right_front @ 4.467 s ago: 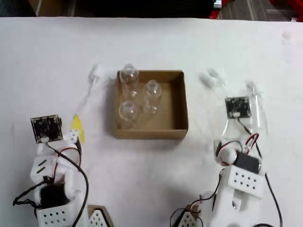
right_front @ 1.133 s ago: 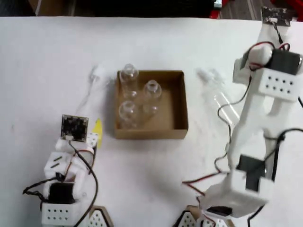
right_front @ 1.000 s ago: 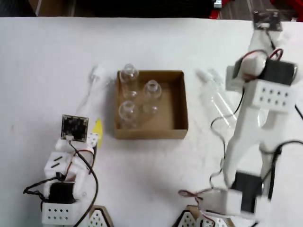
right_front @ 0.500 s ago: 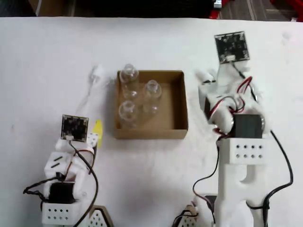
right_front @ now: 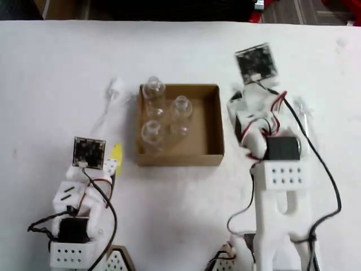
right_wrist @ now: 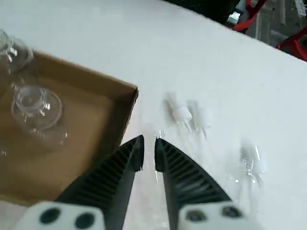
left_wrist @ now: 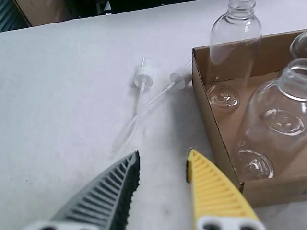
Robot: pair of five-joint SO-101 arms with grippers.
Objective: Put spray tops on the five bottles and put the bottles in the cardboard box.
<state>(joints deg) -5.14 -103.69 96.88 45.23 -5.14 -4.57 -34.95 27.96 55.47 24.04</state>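
Two spray tops lie on the counter just left of the cardboard box. The left gripper sits near the box's front left corner, spread wide open and holding nothing. Three bottles stand upright in the left half of the box, necks open. The right gripper hangs over the counter just right of the box, pinched nearly closed, with nothing in it that I can make out. Past it, two more spray tops lie side by side, and another bottle lies on the counter further right.
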